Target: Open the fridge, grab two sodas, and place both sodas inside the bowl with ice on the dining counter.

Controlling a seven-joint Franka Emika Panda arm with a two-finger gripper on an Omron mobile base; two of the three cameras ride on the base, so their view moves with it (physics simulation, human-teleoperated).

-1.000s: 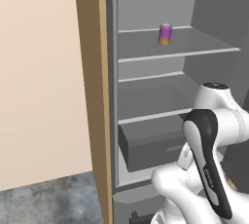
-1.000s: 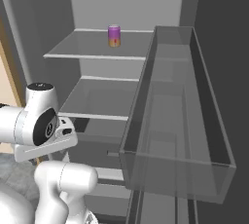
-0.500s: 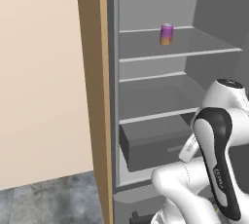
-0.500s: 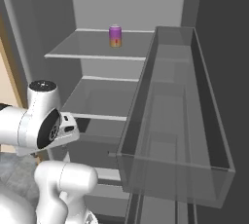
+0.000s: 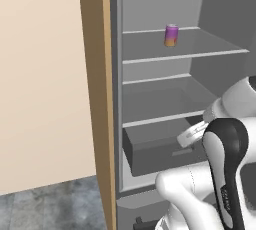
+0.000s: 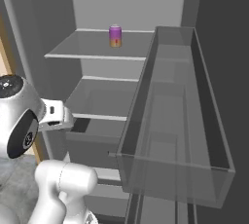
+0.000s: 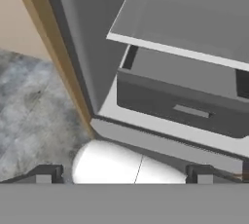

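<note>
Kitchen, fridge [image 5: 150, 99] open: tan wood side panel [image 5: 95, 99] at left, smooth grey shelves [image 5: 165, 59] centre, lower drawer [image 7: 180, 106] w/ a flat horizontal handle below. A short purple-to-orange soda can [image 5: 171, 35] stands upright on the far upper shelf, well apart from the arm. Right, the door's clear, box-shaped bin [image 6: 170, 121]. The gripper [image 7: 124, 175], at mid-height near the drawer, has jaws spread wide, nothing between them. The can prob. light, rigid, slick-walled; best taken around its mid-body, kept upright.
</note>
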